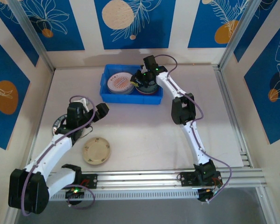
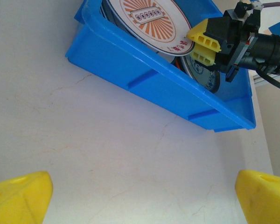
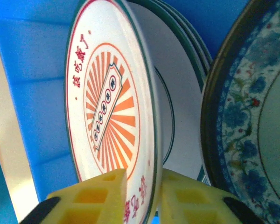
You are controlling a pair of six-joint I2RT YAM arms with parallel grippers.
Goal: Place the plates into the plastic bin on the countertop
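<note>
Top view: blue plastic bin (image 1: 130, 98) at far side of pale counter (image 1: 144, 135). Round sunburst plate (image 1: 121, 82) and dark patterned plate (image 1: 151, 89) inside. Right gripper (image 1: 141, 81) between them. Matte cream plate (image 1: 96, 150) on counter beside left arm.

Left wrist: left gripper (image 2: 140, 200) spread wide, empty, over faintly veined counter. Bin wall glossy, ribbed.

Right wrist: yellow gridded pads (image 3: 93, 198) straddle sunburst plate's thin rim; clamped or released, cannot tell. White dark-rimmed plates (image 3: 177, 93) stacked behind it.

Left arm bent, left end effector (image 1: 102, 111) gaping wide; right arm stretched forward, right end effector (image 1: 141, 81) fingers close together.
</note>
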